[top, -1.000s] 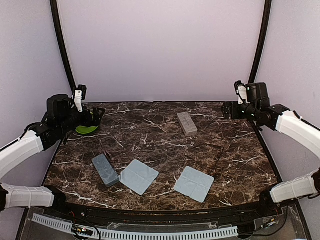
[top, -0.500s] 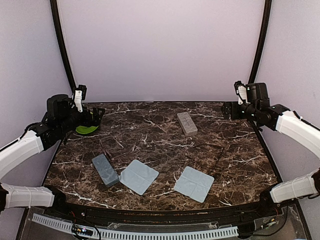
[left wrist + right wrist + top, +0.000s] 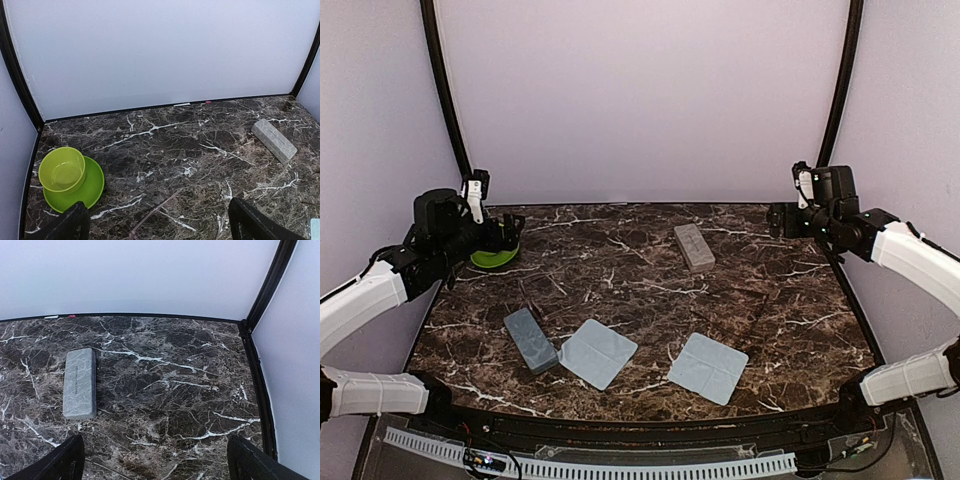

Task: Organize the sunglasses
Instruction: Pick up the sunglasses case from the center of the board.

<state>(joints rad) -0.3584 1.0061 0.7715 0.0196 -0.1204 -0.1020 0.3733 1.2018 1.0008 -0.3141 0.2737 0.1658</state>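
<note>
Two creased square cloths point(image 3: 598, 352) lie nearest on veined marble table point(image 3: 770, 290), beside a seemingly ribbed grey case point(image 3: 530, 339); farther, a paler oblong case point(image 3: 694, 246), lime bowl point(image 3: 62, 169) on plate point(image 3: 92, 187). Left gripper point(image 3: 157, 222), right gripper point(image 3: 152, 457) gape empty; sunglasses not discernible.

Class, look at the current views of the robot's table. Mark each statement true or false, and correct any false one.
1. The left end effector and the right end effector are both open and hold nothing. True.
2. The green bowl stands on the right side. False: it sits on a green plate in the far left corner of the table.
3. Two cloths lie flat near the front edge. True.
4. One case lies open. False: both grey cases are shut.
</note>
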